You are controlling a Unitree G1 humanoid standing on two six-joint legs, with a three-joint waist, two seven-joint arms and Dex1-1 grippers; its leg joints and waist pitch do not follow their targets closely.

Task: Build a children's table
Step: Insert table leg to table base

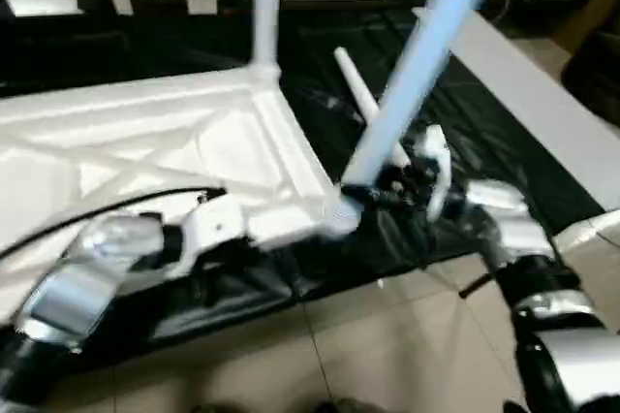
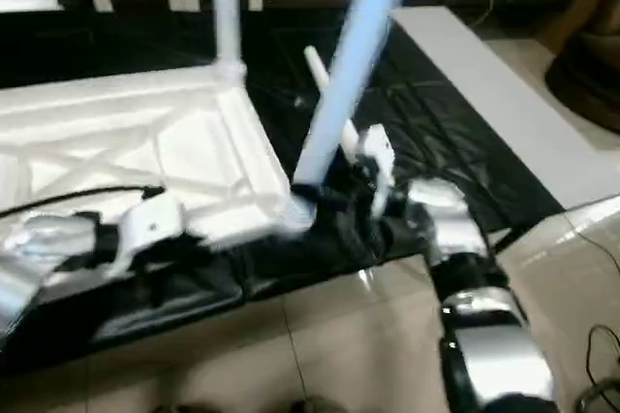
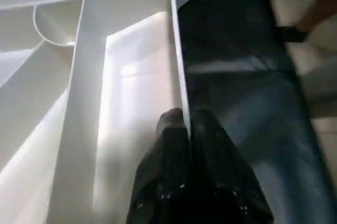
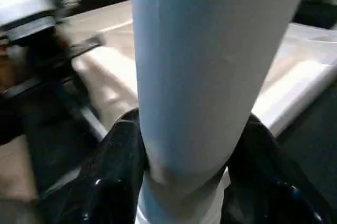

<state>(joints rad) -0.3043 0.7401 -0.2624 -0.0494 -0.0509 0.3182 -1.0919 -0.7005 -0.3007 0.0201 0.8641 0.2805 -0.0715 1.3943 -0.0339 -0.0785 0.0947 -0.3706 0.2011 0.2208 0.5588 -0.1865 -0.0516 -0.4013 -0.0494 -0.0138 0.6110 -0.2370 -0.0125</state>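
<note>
The upturned table top lies on a black sheet on a work table. The left gripper has its jaws pinched on the top's near rim. The right gripper has its jaws clamped around a tilted leg at the near corner socket; another leg stands upright in the far corner.

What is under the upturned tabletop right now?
The tabletop lies ribs-up on a black sheet that spreads past its edges over the work table. Whatever lies directly beneath the top is covered. A loose leg lies on the sheet beyond it.
</note>
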